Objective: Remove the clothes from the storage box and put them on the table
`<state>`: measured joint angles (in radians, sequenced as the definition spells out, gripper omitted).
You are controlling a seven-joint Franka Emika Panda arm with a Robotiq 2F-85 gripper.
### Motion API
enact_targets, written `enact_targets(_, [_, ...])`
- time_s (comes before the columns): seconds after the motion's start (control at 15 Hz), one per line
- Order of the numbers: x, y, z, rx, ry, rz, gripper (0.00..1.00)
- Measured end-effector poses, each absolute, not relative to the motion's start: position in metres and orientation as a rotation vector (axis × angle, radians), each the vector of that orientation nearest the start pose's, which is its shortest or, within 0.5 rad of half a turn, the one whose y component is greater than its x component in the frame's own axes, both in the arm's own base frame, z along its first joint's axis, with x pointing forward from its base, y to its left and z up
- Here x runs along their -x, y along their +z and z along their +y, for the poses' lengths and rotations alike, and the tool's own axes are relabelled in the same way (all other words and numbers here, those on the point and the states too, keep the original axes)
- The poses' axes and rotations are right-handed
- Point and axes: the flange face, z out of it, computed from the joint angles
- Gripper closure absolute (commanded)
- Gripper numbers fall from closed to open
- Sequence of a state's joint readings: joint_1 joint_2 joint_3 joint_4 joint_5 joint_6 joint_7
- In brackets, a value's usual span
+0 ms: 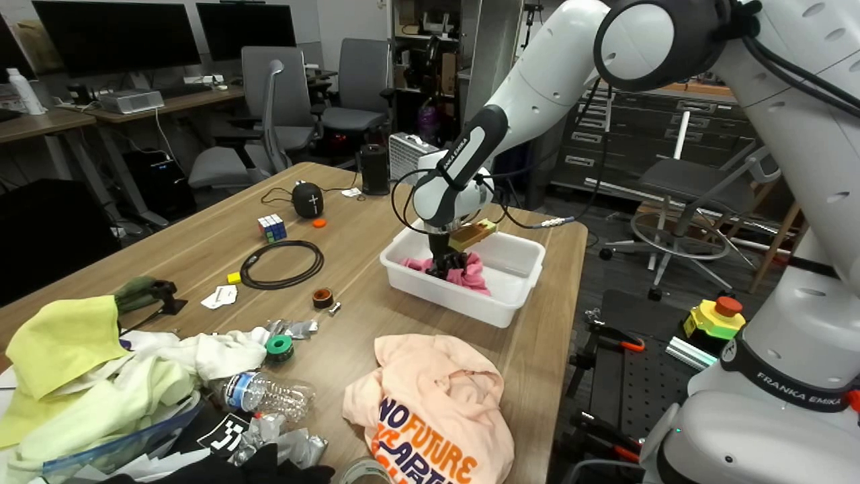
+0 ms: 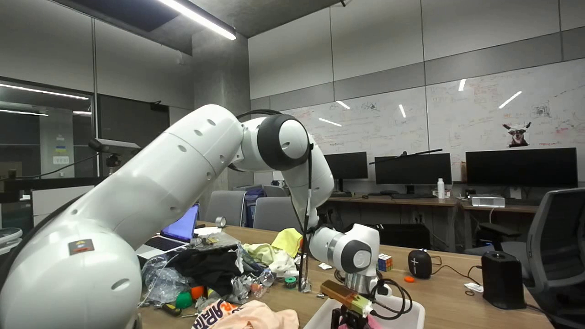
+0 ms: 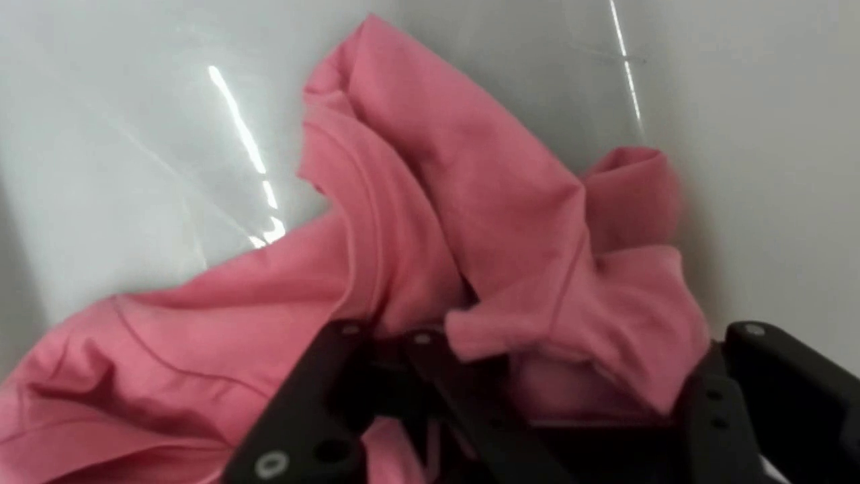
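The white storage box (image 1: 440, 296) is standing on the wooden table (image 1: 366, 306), right of centre in an exterior view. The pink garment (image 1: 474, 275) is lying inside the box, bunched toward its left half. The arm (image 1: 551, 74) is extending from the upper right of that frame, its lower end pointing down into the box.

In the wrist view, the gripper (image 3: 561, 346) is occupying the lower edge, from centre-left to the right corner. Its fingers (image 3: 756, 343) are nearly closed, with a narrow gap between them. Folds of the pink garment are lying in the gap, and the fabric is spreading to the lower left and the upper centre of the frame. Whether either finger is pressing on the fabric cannot be told.

In an exterior view, a peach garment (image 1: 447, 376) with printed lettering is lying on the table at lower centre, outside the box. A yellow cloth (image 1: 64, 343) and a pale cloth (image 1: 158, 383) are lying together at lower left. A clear bottle (image 1: 282, 400) is lying on its side to their right, with a green tape roll (image 1: 279, 347) just above it. A puzzle cube (image 1: 271, 228) and a black speaker (image 1: 308, 199) are standing left of centre, in the upper half.
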<state>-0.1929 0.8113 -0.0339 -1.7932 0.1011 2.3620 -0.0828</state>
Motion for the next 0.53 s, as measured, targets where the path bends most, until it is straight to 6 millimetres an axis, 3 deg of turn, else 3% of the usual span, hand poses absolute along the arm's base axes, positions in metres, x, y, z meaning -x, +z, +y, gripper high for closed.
enact_targets(0.13, [-0.601,0.086,-0.135,3.037,0.334,0.321,0.9])
enact_targets(0.27, [-0.609,0.107,-0.131,3.049,0.287,0.307,0.9])
enact_targets(0.53, [-0.617,0.179,-0.116,3.087,0.104,0.26,0.9])
